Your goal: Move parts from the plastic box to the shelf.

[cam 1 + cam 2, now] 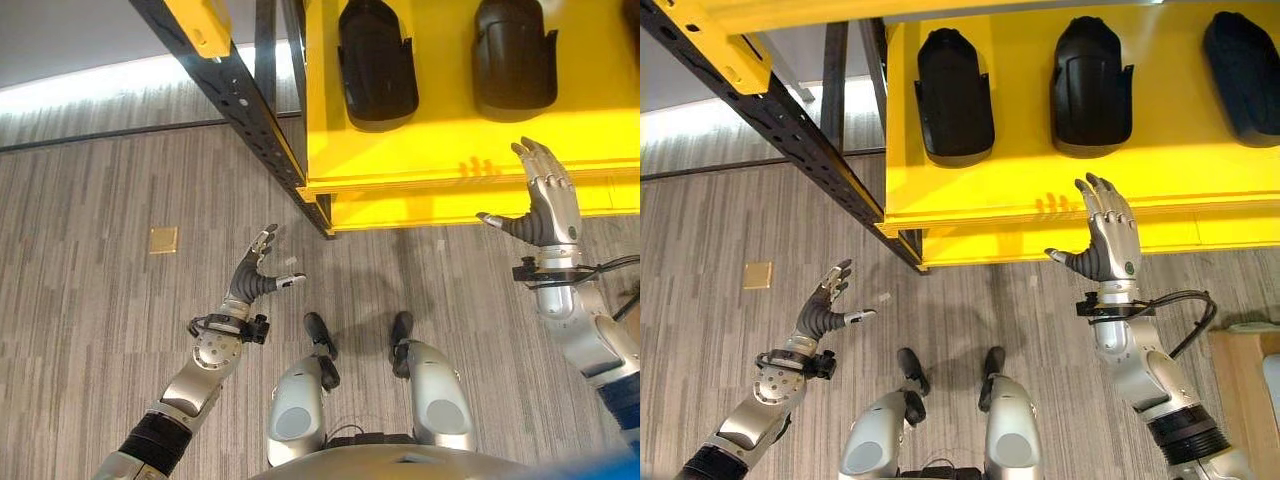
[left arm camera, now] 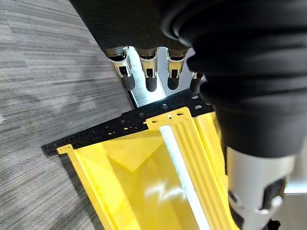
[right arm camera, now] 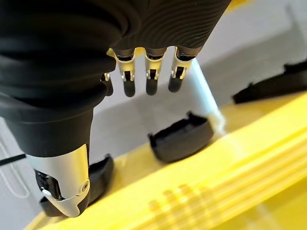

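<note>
Three black moulded parts [image 1: 955,95] [image 1: 1092,85] [image 1: 1245,65] lie in a row on the yellow shelf [image 1: 1040,185]. My right hand [image 1: 1108,240] is raised in front of the shelf's front edge, below the middle part, fingers straight and empty. My left hand [image 1: 823,310] hovers over the floor to the left of the shelf, fingers relaxed, holding nothing. In the right wrist view the parts [image 3: 182,139] rest on the yellow shelf beyond my fingers [image 3: 149,79]. The left wrist view has my straight fingers [image 2: 151,76] above the shelf's black frame.
A black perforated shelf post [image 1: 250,115] slants across the left of the shelf. A small yellow square [image 1: 162,239] lies on the grey wood-pattern floor. A wooden-edged object [image 1: 1245,390] stands at the far right.
</note>
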You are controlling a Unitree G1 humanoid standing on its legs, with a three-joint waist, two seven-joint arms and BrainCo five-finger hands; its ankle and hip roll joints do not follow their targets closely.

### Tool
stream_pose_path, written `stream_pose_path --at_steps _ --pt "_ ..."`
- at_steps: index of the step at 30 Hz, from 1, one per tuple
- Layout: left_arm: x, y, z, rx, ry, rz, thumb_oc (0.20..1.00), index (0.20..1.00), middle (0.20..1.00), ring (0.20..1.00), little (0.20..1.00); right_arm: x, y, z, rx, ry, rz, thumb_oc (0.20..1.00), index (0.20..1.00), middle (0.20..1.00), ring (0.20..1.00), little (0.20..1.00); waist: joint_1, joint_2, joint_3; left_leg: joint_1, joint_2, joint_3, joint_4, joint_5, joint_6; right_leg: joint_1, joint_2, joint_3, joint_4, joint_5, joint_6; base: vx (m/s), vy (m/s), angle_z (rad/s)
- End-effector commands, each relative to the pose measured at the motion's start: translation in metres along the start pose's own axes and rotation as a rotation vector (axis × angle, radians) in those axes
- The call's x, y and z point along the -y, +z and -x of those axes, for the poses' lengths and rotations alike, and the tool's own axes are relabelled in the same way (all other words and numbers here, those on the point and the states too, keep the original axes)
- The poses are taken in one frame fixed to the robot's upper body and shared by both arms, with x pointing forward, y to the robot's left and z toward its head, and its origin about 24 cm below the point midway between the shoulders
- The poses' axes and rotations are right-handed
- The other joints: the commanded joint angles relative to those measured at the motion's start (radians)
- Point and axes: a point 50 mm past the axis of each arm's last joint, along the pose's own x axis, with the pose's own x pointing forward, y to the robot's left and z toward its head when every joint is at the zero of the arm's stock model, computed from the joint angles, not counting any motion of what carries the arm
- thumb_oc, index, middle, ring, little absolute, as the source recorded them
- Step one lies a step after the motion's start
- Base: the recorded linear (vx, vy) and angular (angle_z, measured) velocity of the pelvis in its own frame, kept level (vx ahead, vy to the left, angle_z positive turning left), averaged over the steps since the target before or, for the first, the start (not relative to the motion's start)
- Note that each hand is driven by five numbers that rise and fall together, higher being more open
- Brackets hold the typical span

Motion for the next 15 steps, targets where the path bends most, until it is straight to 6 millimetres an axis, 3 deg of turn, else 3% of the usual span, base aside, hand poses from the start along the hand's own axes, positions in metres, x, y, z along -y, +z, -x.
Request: stream_pose_path --at_steps 1,9,15 --pt "-0.006 0.014 0.004 0.1 -0.005 -0.021 1.0 1.0 1.0 1.0 1.0 0.022 0.01 -0.019 0.095 -0.114 -0.013 1.0 1.0 1.0 1.0 1.0 0.014 -0.038 -0.039 0.05 0.058 0.024 0.094 -0.131 -0.062 0.055 -0.024 -0.015 -0.029 -0.049 0.1 -0.01 -0.051 -0.01" --pt "-0.007 0.017 0.002 0.087 -0.078 -0.057 1.0 1.0 1.0 1.0 1.0 0.015 0.005 -0.031 0.103 0.045 0.061 1.0 1.0 1.0 1.0 1.0 0.044 -0.051 -0.05 0.061 0.061 0.014 0.079 -0.119 -0.069 0.077 -0.024 -0.017 -0.084 -0.017 0.11 0.0 -0.056 -0.01" --pt "-0.005 0.021 -0.004 0.094 -0.122 -0.084 1.0 1.0 1.0 1.0 1.0 0.009 0.008 -0.056 0.098 0.111 0.042 1.0 1.0 1.0 1.0 1.0 0.062 -0.051 -0.05 0.066 0.057 0.012 0.063 -0.109 -0.076 0.073 -0.022 -0.024 -0.1 -0.004 0.114 -0.02 -0.037 0.0"
